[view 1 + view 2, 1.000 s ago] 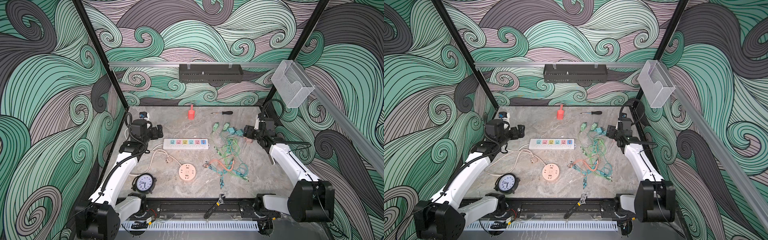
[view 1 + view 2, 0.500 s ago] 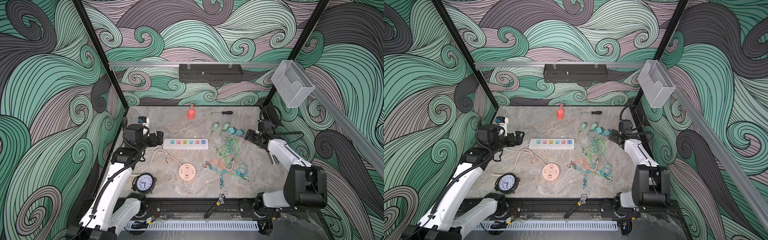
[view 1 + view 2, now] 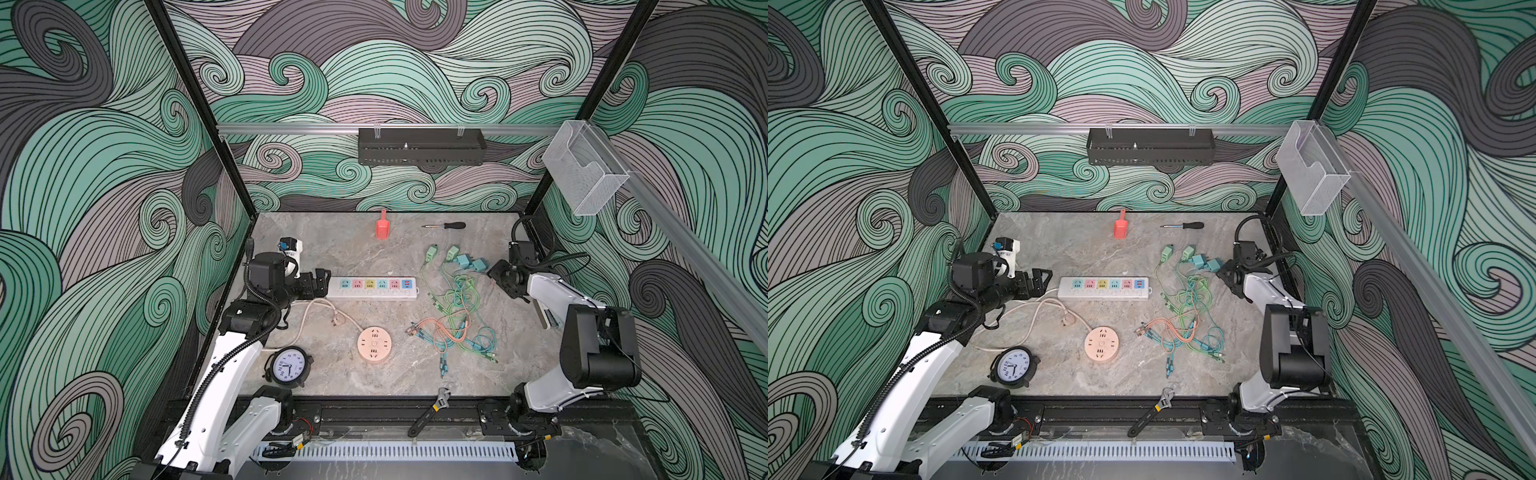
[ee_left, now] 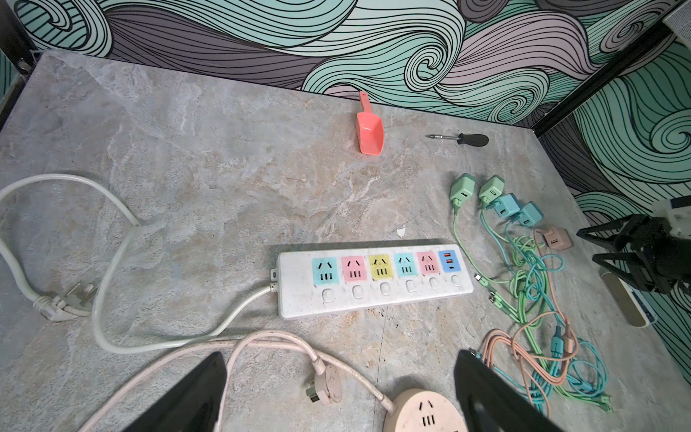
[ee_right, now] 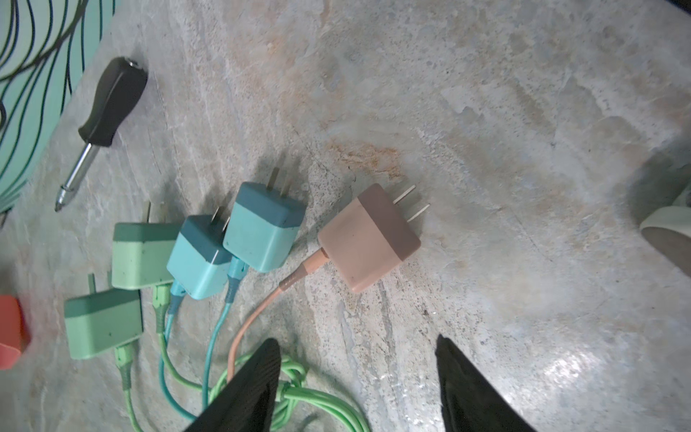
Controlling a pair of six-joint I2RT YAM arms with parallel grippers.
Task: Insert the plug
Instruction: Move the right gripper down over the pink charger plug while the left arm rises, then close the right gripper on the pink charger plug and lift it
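A white power strip [image 3: 371, 287] [image 3: 1104, 287] [image 4: 374, 278] with coloured sockets lies mid-table. Right of it sit several charger plugs on a cable tangle: green [image 5: 144, 254], blue [image 5: 261, 228] and a pink plug [image 5: 368, 239] [image 4: 557, 239] lying on its side, prongs free. My right gripper [image 5: 358, 340] [image 3: 500, 276] [image 3: 1229, 274] hovers just short of the pink plug, open, nothing between its fingers. My left gripper [image 4: 341, 355] [image 3: 318, 282] [image 3: 1038, 279] is wide open and empty at the strip's left end, above a flat pale-pink plug [image 4: 329, 385].
A round pink socket [image 3: 374, 345] and a clock [image 3: 287, 368] lie near the front left. A red scoop [image 3: 382, 228] and a screwdriver [image 3: 446, 225] are at the back. A wrench [image 3: 430, 411] rests on the front rail. The strip's white cord [image 4: 112, 262] loops left.
The right arm has come down while its jaws narrowed over the plugs. The left gripper has shifted slightly toward the front, still wide open.
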